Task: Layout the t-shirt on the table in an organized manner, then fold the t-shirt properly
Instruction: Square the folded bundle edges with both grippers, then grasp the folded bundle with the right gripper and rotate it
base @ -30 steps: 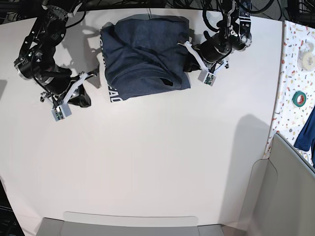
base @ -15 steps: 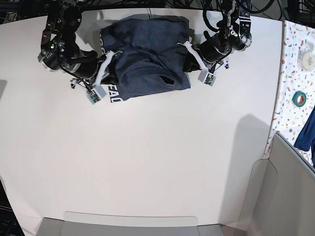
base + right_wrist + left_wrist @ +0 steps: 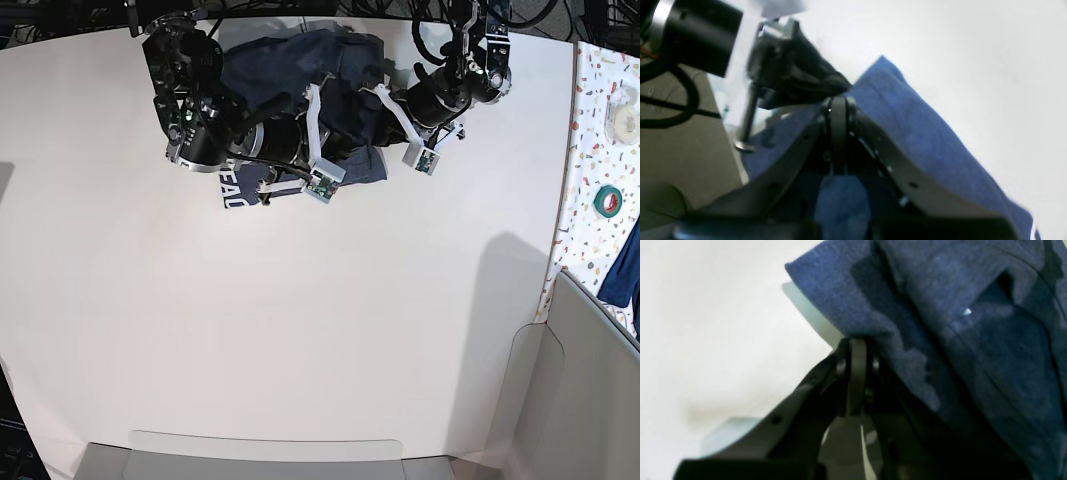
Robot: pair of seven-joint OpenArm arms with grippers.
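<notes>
The dark navy t-shirt lies bunched at the far middle of the white table, with white lettering showing at its near left corner. My right gripper reaches across the shirt from the left, jaws shut, tips against blue fabric; I see no cloth pinched between them. My left gripper sits at the shirt's right edge, shut, with the fabric edge draped from its tips. The two gripper tips nearly meet; in the right wrist view the left gripper shows just beyond mine.
A speckled side surface at the right holds a pale tape roll, a green tape roll and a blue cloth. Grey panels stand at the near right and along the front edge.
My right arm has swung from the table left of the shirt rightward across it, rumpling the shirt's left side. The left arm has stayed at the right edge.
</notes>
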